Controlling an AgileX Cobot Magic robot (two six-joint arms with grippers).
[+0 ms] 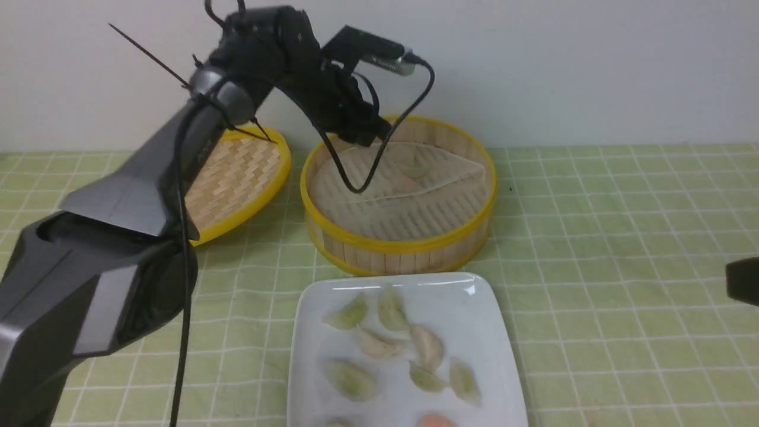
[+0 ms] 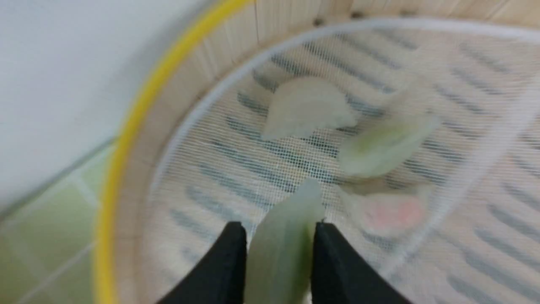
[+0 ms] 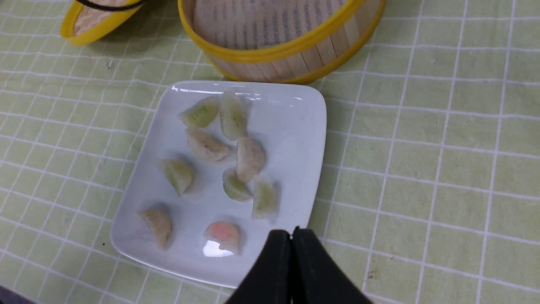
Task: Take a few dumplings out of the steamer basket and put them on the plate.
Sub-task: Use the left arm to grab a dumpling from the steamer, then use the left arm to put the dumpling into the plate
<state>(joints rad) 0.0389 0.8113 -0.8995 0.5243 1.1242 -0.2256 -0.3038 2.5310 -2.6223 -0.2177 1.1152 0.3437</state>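
**Left jaws.** The left jaws are clenched on a green dumpling [image 2: 291,202]. One black finger presses each flank, and the dumpling's tip pokes out ahead of the fingertips. The wrist picture is blurred, but the dumpling is already lifted off the mesh liner [image 2: 219,169].

**Inside the basket.** The grasp is made inside the steamer basket [image 1: 397,243], toward its far wall. Three other pieces lie near the jaws on the liner: a cream-white dumpling [image 2: 306,107], a second green piece [image 2: 384,145] and a pink dumpling [image 2: 390,211].

**Plate.** The plate [image 1: 474,308] sits just beside the basket on the robot's side and carries nine dumplings. The corner on the robot's right, nearest the basket, is bare.

**Right jaws.** The right jaws are pressed together, empty, high over the cloth, well to the right of the plate.

**Other items.** The lid [image 1: 237,178] leans to the left of the basket on the checked surface [image 1: 593,237].

**Step in hand.** This appears to be the pick-up of one more dumpling.

**Next move.**
1. Lift straight up until the dumpling clears the yellow rim.
2. Carry it toward the plate.
3. Lower it over the bare corner.
4. Release it there.
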